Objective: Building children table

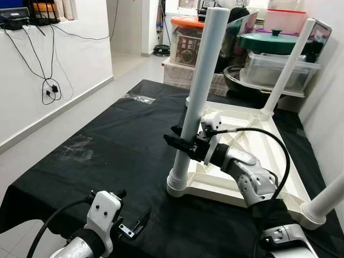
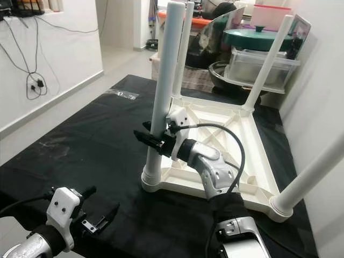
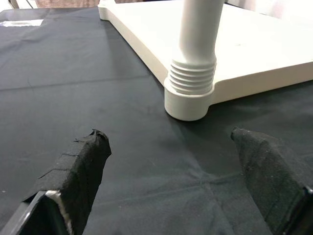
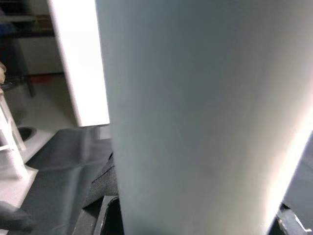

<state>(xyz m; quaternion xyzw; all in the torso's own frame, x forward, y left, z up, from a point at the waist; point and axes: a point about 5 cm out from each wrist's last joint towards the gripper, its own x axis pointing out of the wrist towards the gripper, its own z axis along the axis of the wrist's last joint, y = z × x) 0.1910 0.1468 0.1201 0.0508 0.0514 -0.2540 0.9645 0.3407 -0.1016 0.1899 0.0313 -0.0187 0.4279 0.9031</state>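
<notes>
Right gripper point(image 1: 180, 141) has its jaws clamped on the near-left table leg point(image 1: 198, 91) of the upturned children table point(image 1: 252, 156) on the black sheet point(image 1: 107, 156). Left gripper point(image 3: 171, 161) hangs open and empty. Twisting off-axis could cross-thread the socket.

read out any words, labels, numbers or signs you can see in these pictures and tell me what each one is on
No text can be read.
The orange-lidded storage box has a dark printed label, too small and blurred to read.
The clear plastic packet on the black cloth shows light marks, unreadable.
The white table top, its legs and both grippers carry no visible writing.
</notes>
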